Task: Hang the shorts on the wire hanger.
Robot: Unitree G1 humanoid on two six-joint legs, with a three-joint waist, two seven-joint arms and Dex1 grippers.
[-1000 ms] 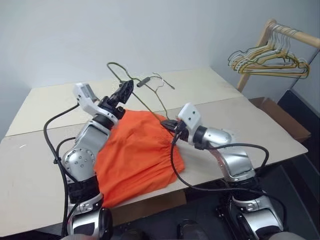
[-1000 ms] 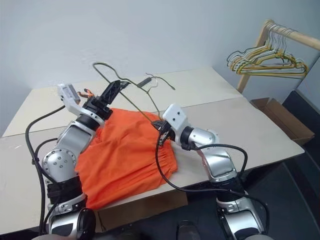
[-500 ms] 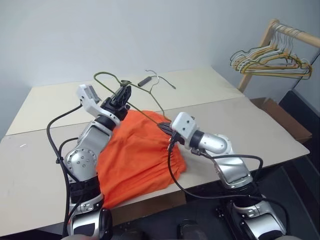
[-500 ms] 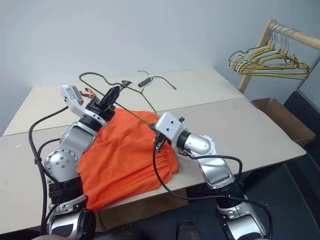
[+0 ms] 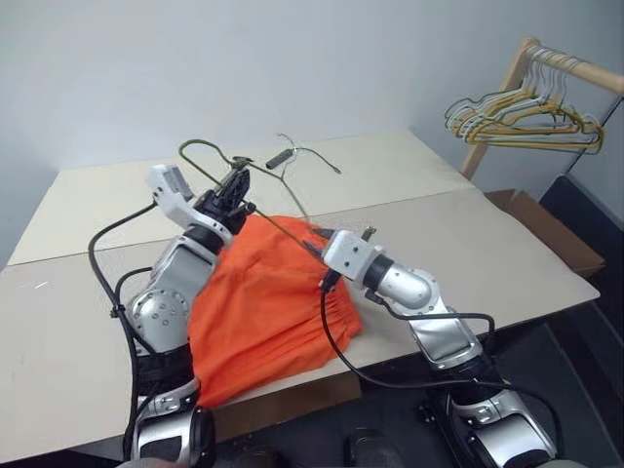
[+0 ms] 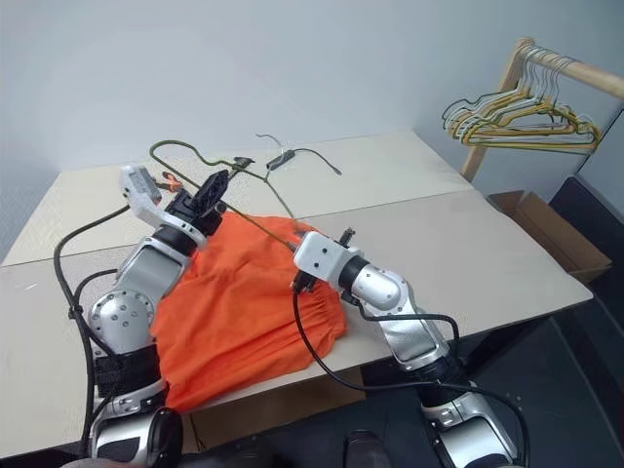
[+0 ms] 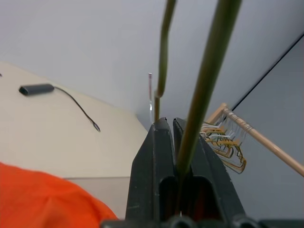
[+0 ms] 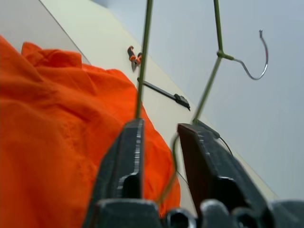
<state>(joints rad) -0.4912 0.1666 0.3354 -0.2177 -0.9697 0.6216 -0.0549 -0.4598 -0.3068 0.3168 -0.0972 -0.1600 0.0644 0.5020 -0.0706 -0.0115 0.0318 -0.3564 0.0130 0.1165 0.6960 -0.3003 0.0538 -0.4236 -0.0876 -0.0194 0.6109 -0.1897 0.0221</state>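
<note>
The orange shorts (image 5: 263,302) lie spread on the table (image 5: 468,234) in front of me, reaching over its near edge. The wire hanger (image 5: 278,222) is held up at a slant above them, its hook (image 8: 259,61) in the air. My left gripper (image 5: 237,182) is raised over the far left of the shorts and is shut on the hanger's wire (image 7: 199,95). My right gripper (image 8: 159,124) is at the hanger's lower corner by the waistband, open, with the wire's bend lying loose between its fingers.
A wooden rack with a bunch of yellow and silver hangers (image 5: 526,112) stands at the right. A cardboard box (image 5: 546,224) sits below it. A black cable piece (image 5: 281,156) and a small orange-handled tool (image 8: 134,53) lie on the far table.
My left gripper has shut on the hanger wire. My right gripper has rolled and opened, letting go of the hanger's lower corner. The hanger has tipped towards the left.
</note>
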